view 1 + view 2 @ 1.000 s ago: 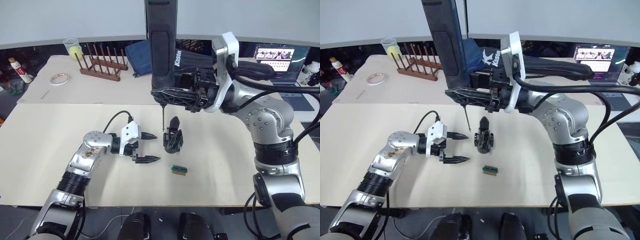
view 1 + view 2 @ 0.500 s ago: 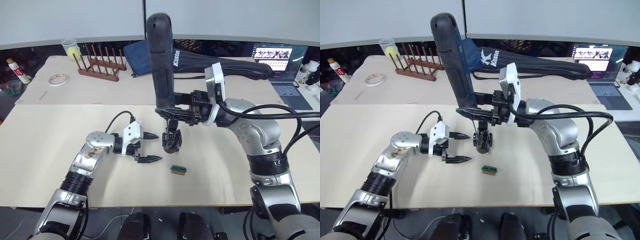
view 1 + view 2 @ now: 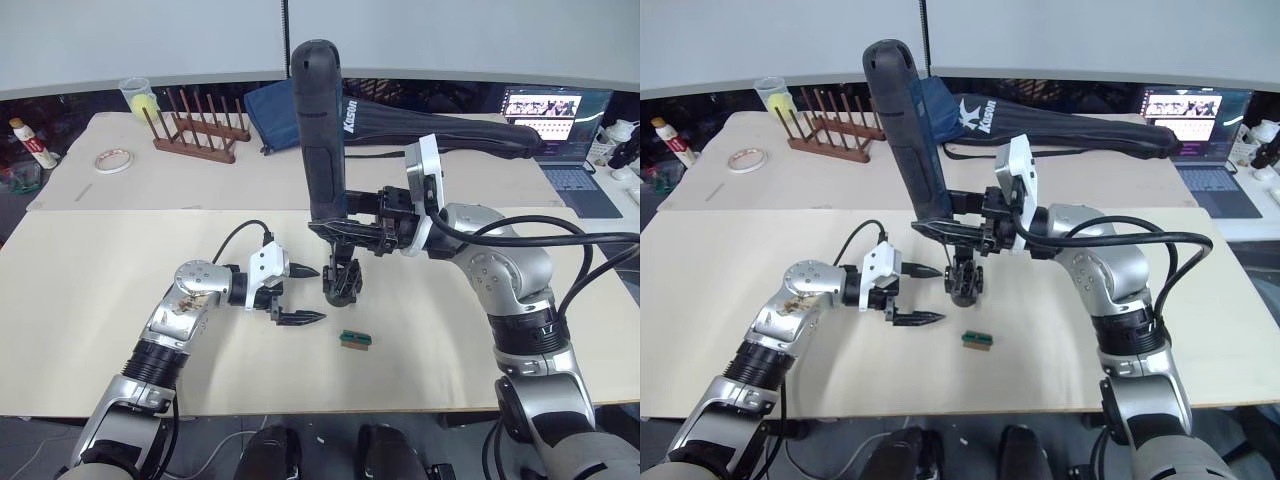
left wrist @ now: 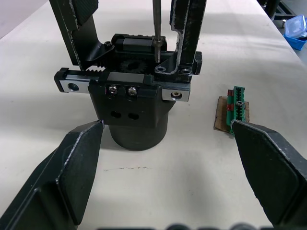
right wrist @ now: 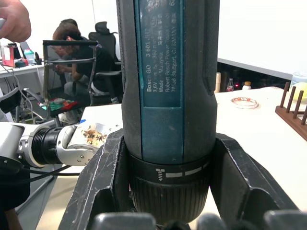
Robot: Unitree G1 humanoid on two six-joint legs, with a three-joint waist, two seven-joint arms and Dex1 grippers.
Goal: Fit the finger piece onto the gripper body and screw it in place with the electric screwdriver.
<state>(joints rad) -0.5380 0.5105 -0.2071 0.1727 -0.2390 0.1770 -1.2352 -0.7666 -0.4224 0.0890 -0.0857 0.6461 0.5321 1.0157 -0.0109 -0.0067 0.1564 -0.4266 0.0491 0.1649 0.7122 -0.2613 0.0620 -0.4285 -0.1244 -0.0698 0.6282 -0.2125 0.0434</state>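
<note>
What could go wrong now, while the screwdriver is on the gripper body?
The left gripper is open beside the gripper body, not holding it, so the body might turn or tip when the electric screwdriver in the right gripper drives. The tall tool could also lean, and its bit might slip.

Left gripper [image 3: 303, 294] low over table, fingers spread wide apart. Right gripper [image 3: 345, 228] reaches inward, clamped round upright electric screwdriver [image 3: 318, 130].
</note>
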